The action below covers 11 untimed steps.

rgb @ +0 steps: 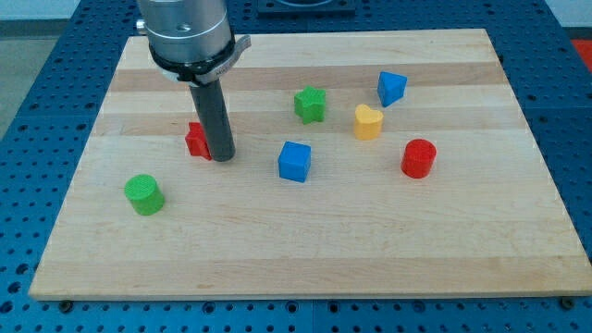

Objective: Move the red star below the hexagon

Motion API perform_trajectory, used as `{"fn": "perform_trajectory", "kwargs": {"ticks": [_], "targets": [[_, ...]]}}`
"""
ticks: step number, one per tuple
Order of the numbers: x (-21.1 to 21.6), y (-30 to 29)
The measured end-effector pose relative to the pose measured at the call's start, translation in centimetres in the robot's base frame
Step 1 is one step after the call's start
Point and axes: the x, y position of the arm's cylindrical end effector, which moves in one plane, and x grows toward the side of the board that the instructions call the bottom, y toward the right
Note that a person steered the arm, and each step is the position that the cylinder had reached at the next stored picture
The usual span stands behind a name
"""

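Observation:
The red star point(194, 141) lies on the left part of the wooden board, partly hidden behind my rod. My tip point(220, 157) stands on the board right against the star's right side. The green hexagon point(311, 104) lies up and to the right of the star, near the board's middle, well apart from both the star and my tip.
A green cylinder point(144, 194) lies at the lower left. A blue cube point(294, 161) sits below the hexagon. A yellow heart point(368, 121), a blue triangle point(391, 88) and a red cylinder point(418, 158) lie to the right. The board's edge point(305, 294) runs along the view's bottom.

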Motion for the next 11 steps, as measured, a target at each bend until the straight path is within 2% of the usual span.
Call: {"fn": "perform_trajectory", "kwargs": {"ticks": [4, 9, 11], "targets": [[1.6, -2.3], [-3.3, -3.3], [-3.0, -3.4]]}}
